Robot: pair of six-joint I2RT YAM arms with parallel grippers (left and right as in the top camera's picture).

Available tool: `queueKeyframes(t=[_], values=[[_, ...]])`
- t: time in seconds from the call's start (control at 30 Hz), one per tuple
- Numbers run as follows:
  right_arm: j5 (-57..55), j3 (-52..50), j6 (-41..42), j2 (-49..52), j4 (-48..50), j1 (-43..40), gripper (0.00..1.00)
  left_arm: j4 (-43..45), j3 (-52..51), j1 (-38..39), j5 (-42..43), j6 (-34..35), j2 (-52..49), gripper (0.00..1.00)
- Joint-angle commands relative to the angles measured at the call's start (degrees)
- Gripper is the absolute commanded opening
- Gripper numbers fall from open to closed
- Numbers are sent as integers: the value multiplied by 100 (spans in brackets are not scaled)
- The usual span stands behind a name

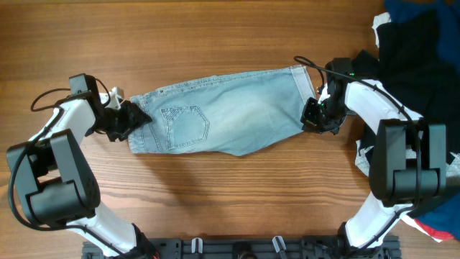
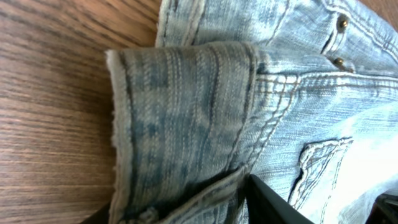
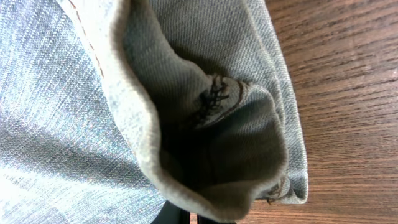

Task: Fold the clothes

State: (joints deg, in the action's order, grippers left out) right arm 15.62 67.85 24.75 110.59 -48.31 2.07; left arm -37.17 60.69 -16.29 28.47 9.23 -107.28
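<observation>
At the 9 o'clock side of the counter (image 1: 215, 43), the left jaws sit against the waistband (image 2: 180, 137) end of the jeans (image 1: 230, 119). The turned-over band corner lies between two dark finger parts at the bottom of the left wrist view. Whether the jaws have clamped it or only straddle it, I cannot tell.

From there the jeans lie flat across the middle of the counter. Their long axis runs from 9 o'clock to 3 o'clock, with the far end tipped slightly toward 2. The denim is pale, faded blue. It seems to be doubled lengthwise, one leg on the other, with a single stitched back pocket (image 1: 185, 126) facing up near the waist and soft creases along the lower edge.

At the 3 o'clock end, the right jaws are fully closed, pinching the leg hem (image 3: 205, 155), which bunches up into them.

Each arm is nearest its own end, so the garment lies toward 3 o'clock from the left jaws and toward 9 o'clock from the right. Any fold across the long axis likely means carrying one end over toward the other.
</observation>
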Motion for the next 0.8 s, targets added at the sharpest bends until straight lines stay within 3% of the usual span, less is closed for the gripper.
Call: queueKeyframes(t=[0.0,0.17,0.2,0.23,0.33,0.37,0.57,0.77], values=[[-227,-118,-61,118,4,2,4,94,-160,107,44,-160,-282,47],[-227,-118,-55,118,7,2,4,164,-160,214,50,-313,-282,46],[-227,-118,-55,118,7,2,4,175,-160,267,44,-358,-282,42],[-227,-118,-55,118,7,2,4,184,-160,302,44,-442,-282,30],[-227,-118,-59,118,7,2,4,190,-157,289,15,-444,-282,8],[-227,-118,-61,118,7,2,4,188,-153,262,-39,-404,-282,4],[-229,-13,-258,90,-50,-26,4,96,-81,-94,-841,-57,-98,4],[-225,245,-304,-337,-122,-122,8,-315,518,-640,-774,162,188,4]])
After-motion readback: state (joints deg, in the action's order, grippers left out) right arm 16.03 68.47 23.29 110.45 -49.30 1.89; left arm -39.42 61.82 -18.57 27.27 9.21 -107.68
